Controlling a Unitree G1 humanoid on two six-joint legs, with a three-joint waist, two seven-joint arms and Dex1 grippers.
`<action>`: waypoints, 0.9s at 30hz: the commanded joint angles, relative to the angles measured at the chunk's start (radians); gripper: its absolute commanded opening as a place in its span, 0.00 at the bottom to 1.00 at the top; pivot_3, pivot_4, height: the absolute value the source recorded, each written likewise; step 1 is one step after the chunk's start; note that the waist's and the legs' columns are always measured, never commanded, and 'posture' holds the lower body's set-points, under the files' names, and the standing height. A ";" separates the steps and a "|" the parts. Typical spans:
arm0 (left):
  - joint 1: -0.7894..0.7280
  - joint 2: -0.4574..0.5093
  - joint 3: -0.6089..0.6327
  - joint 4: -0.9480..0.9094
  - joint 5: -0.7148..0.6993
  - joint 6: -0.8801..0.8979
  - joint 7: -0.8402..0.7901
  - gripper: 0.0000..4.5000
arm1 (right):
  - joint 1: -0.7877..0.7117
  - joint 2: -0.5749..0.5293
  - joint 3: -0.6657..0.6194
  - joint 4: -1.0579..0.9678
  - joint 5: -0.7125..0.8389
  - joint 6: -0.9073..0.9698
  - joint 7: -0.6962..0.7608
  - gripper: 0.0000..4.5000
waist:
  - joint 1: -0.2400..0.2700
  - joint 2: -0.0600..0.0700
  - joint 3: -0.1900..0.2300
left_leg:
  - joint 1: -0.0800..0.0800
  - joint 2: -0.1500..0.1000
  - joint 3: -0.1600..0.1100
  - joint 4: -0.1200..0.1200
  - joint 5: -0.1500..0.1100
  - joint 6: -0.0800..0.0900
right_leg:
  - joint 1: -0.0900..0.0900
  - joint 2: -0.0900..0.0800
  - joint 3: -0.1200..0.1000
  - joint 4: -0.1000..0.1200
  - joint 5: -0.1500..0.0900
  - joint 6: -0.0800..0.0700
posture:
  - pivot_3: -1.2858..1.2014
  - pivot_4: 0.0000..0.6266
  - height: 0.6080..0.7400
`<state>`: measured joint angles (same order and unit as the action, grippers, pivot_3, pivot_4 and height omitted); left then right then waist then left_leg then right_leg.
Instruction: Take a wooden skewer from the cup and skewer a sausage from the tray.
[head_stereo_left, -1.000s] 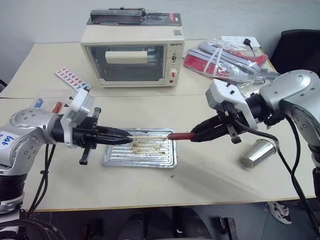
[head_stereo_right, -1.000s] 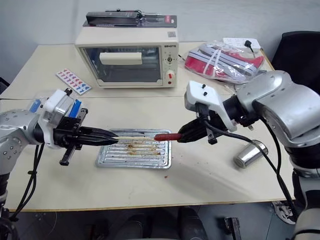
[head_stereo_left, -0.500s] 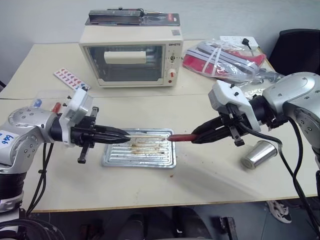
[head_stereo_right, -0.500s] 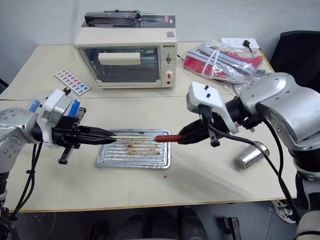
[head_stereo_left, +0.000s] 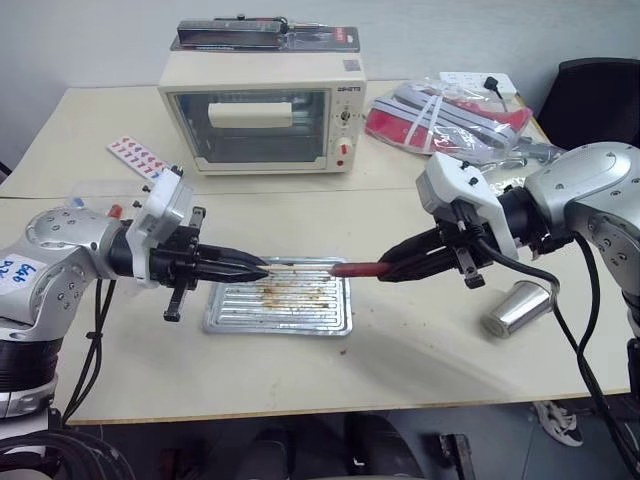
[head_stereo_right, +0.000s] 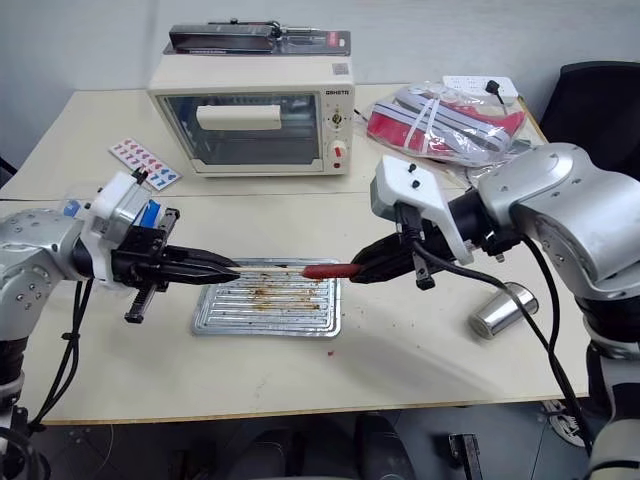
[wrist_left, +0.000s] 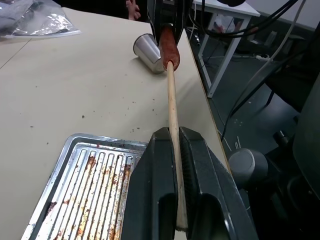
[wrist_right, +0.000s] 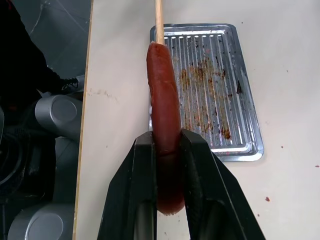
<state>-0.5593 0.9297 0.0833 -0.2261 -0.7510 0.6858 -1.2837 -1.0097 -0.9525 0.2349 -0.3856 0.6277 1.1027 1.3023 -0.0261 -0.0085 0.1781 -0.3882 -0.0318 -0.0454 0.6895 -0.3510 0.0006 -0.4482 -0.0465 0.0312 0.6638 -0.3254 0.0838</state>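
Note:
My left gripper (head_stereo_left: 262, 270) is shut on the wooden skewer (head_stereo_left: 300, 268), a thin pale stick held level above the tray (head_stereo_left: 225, 322). The skewer points toward my right gripper (head_stereo_left: 385, 270), which is shut on the dark red sausage (head_stereo_left: 355, 268). In the left wrist view the skewer (wrist_left: 171, 100) runs straight from between my fingers to the end of the sausage (wrist_left: 169, 47). Its tip meets that end, and how deep it sits I cannot tell. The ribbed, grease-stained tray holds no other sausage. The cup (head_stereo_left: 517, 308) lies on its side on the table at the right.
A cream toaster oven (head_stereo_left: 262, 110) stands at the back of the table, a black flat tool on top of it. Clear bags (head_stereo_left: 450, 115) with red contents lie at the back right. A sticker sheet (head_stereo_left: 135, 155) lies at the back left. The table's front edge runs near the tray.
Nothing marked: both grippers keep their hold and their places, with the skewer still in line with the sausage's end.

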 joint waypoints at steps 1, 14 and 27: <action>-0.027 -0.015 -0.017 -0.024 0.005 -0.013 -0.006 0.00 | -0.046 0.024 -0.022 -0.023 0.035 0.009 -0.010 0.08 | 0.000 0.000 0.000 | 0.000 0.000 0.000 0.000 0.000 0.000 | 0.000 0.000 0.000 0.000 0.000 0.000 | 0.52 0.24 1.00; -0.029 -0.085 -0.041 -0.019 0.056 -0.032 0.012 0.00 | -0.048 0.050 -0.039 -0.036 0.056 0.032 -0.027 0.30 | 0.000 0.000 0.000 | 0.000 0.000 0.000 0.002 0.000 0.000 | 0.000 0.000 0.000 0.001 0.000 0.000 | 0.52 0.24 1.00; 0.301 -0.095 0.293 -0.223 0.051 0.002 0.334 0.00 | -0.005 0.127 -0.172 0.129 -0.050 -0.192 -0.206 0.57 | -0.003 0.000 0.000 | 0.000 0.000 0.000 0.002 -0.001 0.001 | 0.000 0.000 0.001 0.003 0.000 0.000 | 0.52 0.24 1.00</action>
<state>-0.3009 0.8464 0.2713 -0.3751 -0.6930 0.6798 -1.0420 -1.0045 -0.8528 0.1495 -0.2502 0.5405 0.9209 1.1416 -0.0288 -0.0087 0.1779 -0.3885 -0.0315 -0.0454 0.6915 -0.3515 0.0013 -0.4487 -0.0462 0.0325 0.6664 -0.3253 0.0839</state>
